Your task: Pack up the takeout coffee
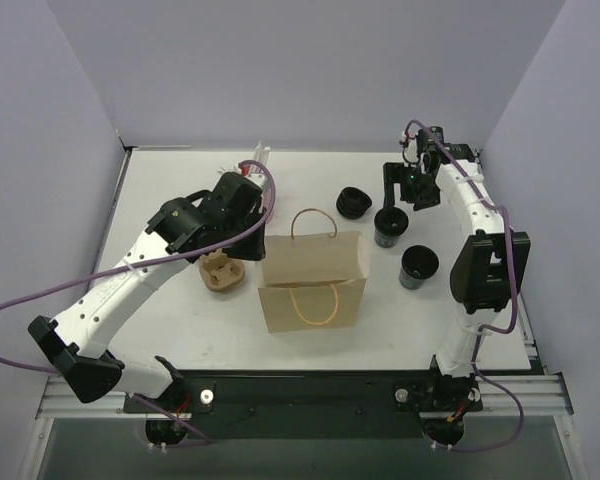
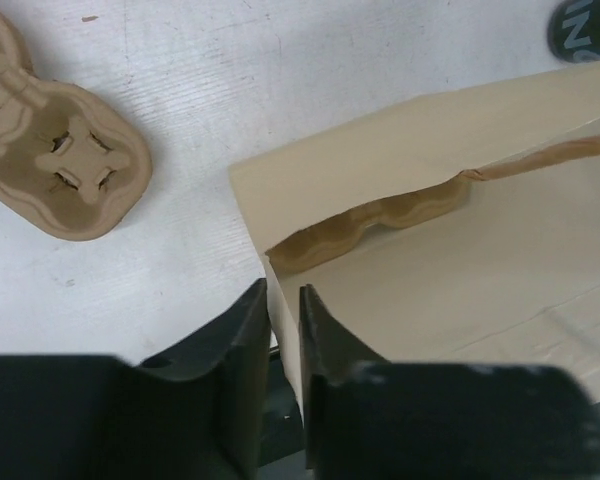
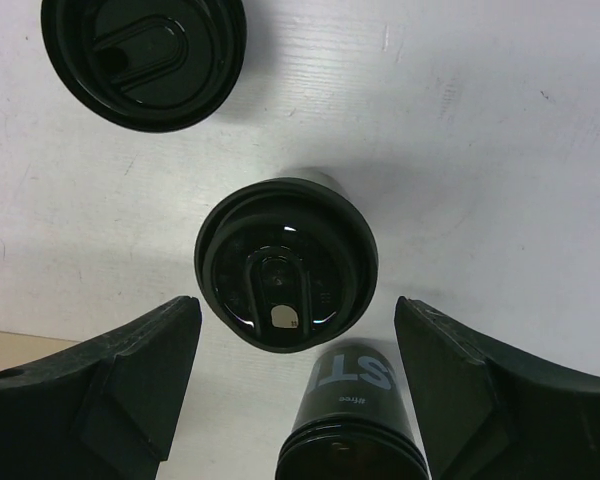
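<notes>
A brown paper bag (image 1: 313, 280) with loop handles lies in the middle of the table. My left gripper (image 2: 282, 290) is at the bag's left mouth edge (image 2: 280, 250), its jaws a narrow gap apart with the paper wall between them. Two black lidded coffee cups stand to the right of the bag, with a stack of black lids behind them. My right gripper (image 3: 297, 310) hangs wide open over the farther cup (image 3: 285, 263) and holds nothing. A cardboard cup carrier (image 1: 223, 272) lies left of the bag.
In the right wrist view a second cup (image 3: 352, 420) with white lettering stands close under the fingers, and a third lid (image 3: 142, 55) sits at the upper left. The carrier (image 2: 65, 170) is near my left gripper. Grey walls surround the white table (image 1: 180, 180).
</notes>
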`<state>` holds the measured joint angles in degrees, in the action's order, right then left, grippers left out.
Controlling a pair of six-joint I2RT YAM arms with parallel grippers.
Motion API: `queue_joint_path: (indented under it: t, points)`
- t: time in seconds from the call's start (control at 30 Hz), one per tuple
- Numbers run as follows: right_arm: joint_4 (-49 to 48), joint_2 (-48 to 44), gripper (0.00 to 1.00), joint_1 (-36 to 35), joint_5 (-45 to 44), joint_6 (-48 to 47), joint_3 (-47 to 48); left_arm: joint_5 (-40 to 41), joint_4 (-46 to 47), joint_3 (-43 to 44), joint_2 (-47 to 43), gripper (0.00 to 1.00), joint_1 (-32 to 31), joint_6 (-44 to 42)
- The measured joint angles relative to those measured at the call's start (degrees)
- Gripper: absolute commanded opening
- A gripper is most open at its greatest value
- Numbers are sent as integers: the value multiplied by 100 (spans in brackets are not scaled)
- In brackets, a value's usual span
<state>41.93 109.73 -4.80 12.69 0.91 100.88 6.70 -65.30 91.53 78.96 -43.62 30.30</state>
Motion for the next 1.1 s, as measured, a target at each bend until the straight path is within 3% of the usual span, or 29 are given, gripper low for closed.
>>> queue_joint_path:
  t: [0.03, 0.27, 0.5, 0.7, 1.1]
  points:
    - [13, 2, 82, -28, -9, -46, 13, 2, -4, 11, 13, 44, 13, -15]
    - [44, 120, 84, -393, -310, -297, 92, 103, -52, 157, 39, 71, 24, -109]
    - [57, 254, 84, -498, -553, -476, 92, 348, -96, 164, -87, 87, 52, -114]
    - [76, 273, 83, -498, -654, -573, 92, 481, -94, 164, -413, 94, 142, -90]
    - [76, 450, 76, -505, -702, -575, 87, 479, -83, 125, -643, 93, 236, -37]
